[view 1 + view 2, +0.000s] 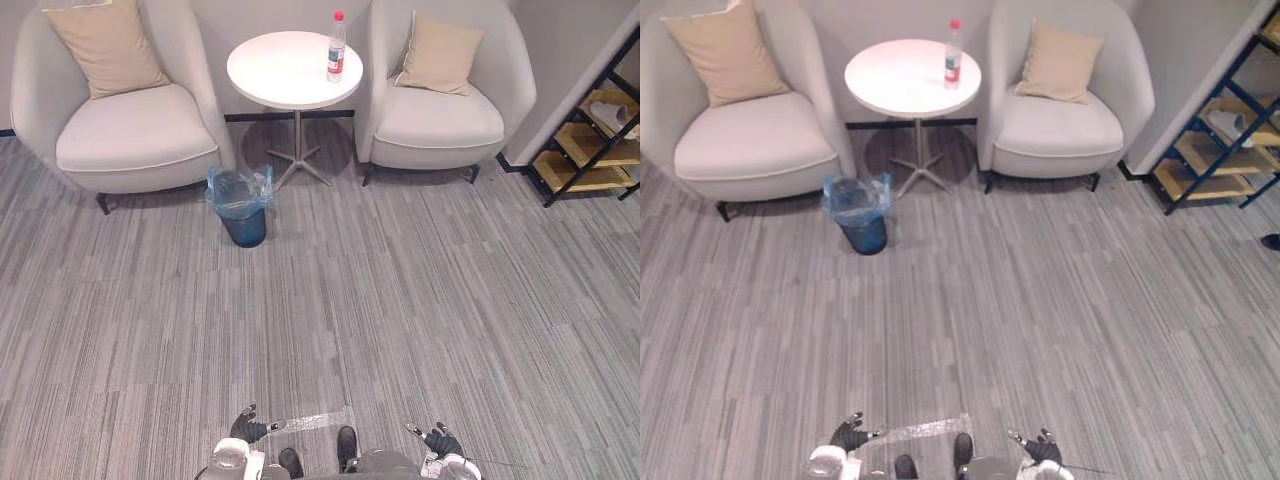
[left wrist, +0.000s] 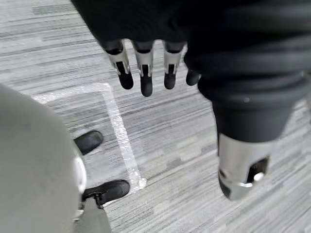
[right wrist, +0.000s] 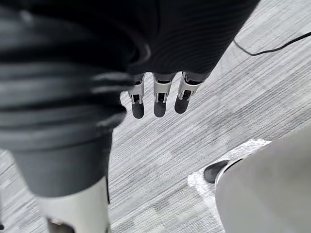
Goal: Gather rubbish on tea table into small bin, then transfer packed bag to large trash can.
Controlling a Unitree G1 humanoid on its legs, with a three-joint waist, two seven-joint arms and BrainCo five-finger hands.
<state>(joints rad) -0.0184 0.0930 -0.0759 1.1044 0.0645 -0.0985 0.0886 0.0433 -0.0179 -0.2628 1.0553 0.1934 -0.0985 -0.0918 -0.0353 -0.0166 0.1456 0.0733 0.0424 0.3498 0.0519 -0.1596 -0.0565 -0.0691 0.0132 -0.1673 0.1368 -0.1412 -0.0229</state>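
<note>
Both hands hang low, nothing in either: left hand (image 1: 248, 427) w/ fingers (image 2: 146, 73) straight & loose, right hand (image 1: 438, 440) same, fingers (image 3: 159, 97) relaxed, empty. Rubbish = one bottle (image 1: 337, 47), upright on the round white worktop (image 1: 280, 70), well ahead of both hands, on the right hand's side of the top & close to its edge. Small bin (image 1: 243, 228) lined w/ a blue bag (image 1: 262, 185) stands on the floor (image 1: 400, 300) ahead of the left hand, near the worktop's foot & just beside an armchair (image 1: 130, 140); also well apart from both hands. Second armchair (image 1: 440, 120) flanks the worktop on the right hand's side. Step in hand, as I read it: approach, no grasp poss. from here. To do it well: walk straight fwd, stop w/ the bottle inside the right hand's reach, & mind the bin, which sits near the path on the left hand's side. Bottle is tall, narrow, prob. light, so likely tips easily: bring the hand in from the side, spread wide, wrap mid-body, not the cap. Then carry it across toward the left hand's side & down over the bin mouth; let go low so the bag rim isn't dragged in. Shelf (image 1: 590, 150) sits far off on the right hand's side, no concern.
</note>
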